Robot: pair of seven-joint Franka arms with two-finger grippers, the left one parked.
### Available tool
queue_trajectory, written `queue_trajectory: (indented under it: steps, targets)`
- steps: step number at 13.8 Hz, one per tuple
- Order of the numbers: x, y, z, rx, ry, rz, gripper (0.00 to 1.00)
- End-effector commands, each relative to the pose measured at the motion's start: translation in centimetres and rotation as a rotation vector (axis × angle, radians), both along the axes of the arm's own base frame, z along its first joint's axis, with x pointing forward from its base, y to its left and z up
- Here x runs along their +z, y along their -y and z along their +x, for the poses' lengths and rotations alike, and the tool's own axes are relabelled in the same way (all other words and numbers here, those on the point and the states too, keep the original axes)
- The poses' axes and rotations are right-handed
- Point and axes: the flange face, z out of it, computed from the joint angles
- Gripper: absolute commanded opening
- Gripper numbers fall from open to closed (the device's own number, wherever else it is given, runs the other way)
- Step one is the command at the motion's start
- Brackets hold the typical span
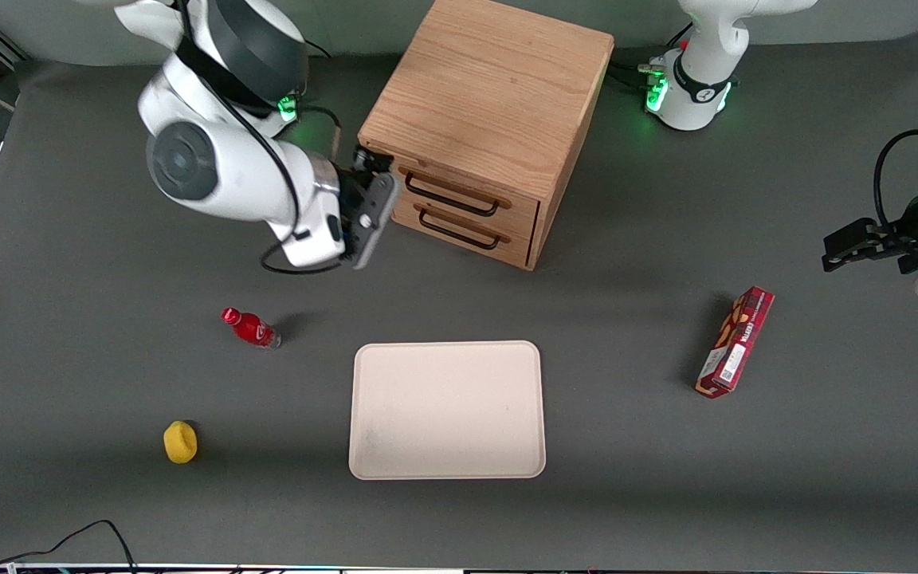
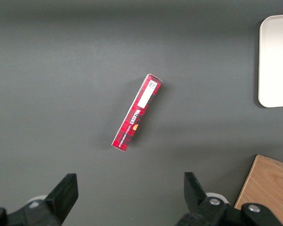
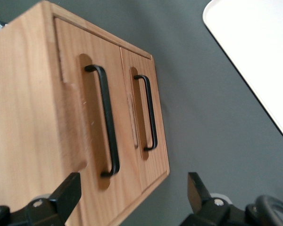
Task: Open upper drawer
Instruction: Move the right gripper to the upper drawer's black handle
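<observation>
On a gray tabletop, the right arm's gripper (image 1: 370,209) hovers just beside the front corner of an oak cabinet (image 1: 491,96), at the working arm's end of the drawer fronts. Its fingers (image 3: 66,193) stand spread wide apart and hold nothing, close to the cabinet face but apart from it. The upper drawer (image 1: 463,190) sits flush and closed at the top of the cabinet front, its black wire bar handle (image 1: 449,195) untouched; the wrist camera shows that handle (image 3: 106,120) running along a shallow recess in the light wood. The lower drawer (image 1: 459,227), just beneath it, is likewise closed, so the contents of both are hidden. Nearer the front camera, a cream rectangular tray (image 1: 447,410) lies flat with nothing on it. A small red bottle (image 1: 250,328) lies on its side toward the working arm's end of the table, and a yellow lemon-like object (image 1: 180,442) rests nearer the camera than the bottle. A red plaid snack box (image 1: 735,343) lies toward the parked arm's end, well apart from the tray.
</observation>
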Motion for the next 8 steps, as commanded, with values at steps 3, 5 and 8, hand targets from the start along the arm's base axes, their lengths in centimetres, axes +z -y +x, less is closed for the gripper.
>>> queue_trajectory:
  steps: [3,5,8]
  targets:
    - [-5.6,-3.6,-0.1,0.031,0.003,0.023,1.00]
    - [-6.7,-4.6,-1.3,0.044,-0.004,0.023,1.00]
    - [-7.4,-5.5,-2.9,0.071,-0.022,0.015,1.00]
